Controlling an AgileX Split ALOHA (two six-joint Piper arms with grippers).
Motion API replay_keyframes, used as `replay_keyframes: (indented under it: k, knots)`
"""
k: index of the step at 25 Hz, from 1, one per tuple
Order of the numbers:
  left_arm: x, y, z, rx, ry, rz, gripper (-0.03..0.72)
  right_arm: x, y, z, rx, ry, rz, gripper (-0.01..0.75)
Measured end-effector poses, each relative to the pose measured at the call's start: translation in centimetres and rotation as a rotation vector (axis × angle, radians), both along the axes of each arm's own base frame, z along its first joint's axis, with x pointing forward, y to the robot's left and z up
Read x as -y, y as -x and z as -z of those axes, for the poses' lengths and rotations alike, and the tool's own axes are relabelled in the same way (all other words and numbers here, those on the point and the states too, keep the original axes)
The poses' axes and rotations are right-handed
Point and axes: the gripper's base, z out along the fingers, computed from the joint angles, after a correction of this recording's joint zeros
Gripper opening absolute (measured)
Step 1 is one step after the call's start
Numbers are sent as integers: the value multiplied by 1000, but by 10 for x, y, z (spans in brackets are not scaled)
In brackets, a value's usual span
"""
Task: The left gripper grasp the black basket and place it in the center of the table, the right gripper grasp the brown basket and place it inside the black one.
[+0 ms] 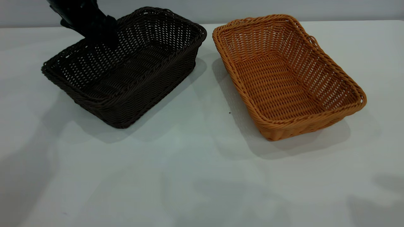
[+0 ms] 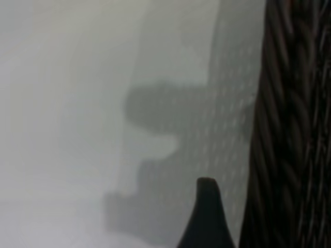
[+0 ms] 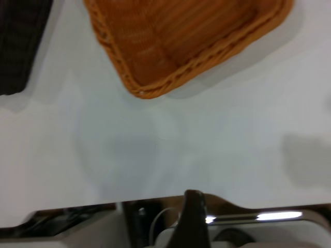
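Exterior view: the left hand [image 1: 104, 34] comes down from the upper left onto the far long rim of the black basket [image 1: 126, 67], its tip over that rim. Its fingers stand spread and do not pinch the rim. The black basket lies on the table [image 1: 195, 176] under and in front of this hand. The brown basket [image 1: 287, 75] sits just beside it, on the side away from the left hand, not touching.

Left wrist view: one dark finger [image 2: 207, 219] of the left hand shows, with the black basket's woven wall [image 2: 295, 124] close alongside it and bare table on its other side.

Right wrist view: the right hand [image 3: 192, 217] shows one finger only, so its state cannot be told. The brown basket [image 3: 181, 36] lies well ahead of it, bare table between.
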Motion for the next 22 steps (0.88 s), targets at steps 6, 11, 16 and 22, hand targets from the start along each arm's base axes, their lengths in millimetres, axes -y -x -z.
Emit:
replay_keyframes:
  k: [6,11,16,22]
  knots:
    - [0,-3,14,0,-6,1,265,-4,-23,19,-41,-87,11,591]
    - [0,-3,12,5,-3,15,81,-9,-43,38,-75,-187,19,591]
    - [1,-1,-16,-1,7,22,78,-12,-64,65,-114,-272,71,591]
    - [-11,1,-63,39,-24,54,76,-13,-84,100,-178,-365,191,591]
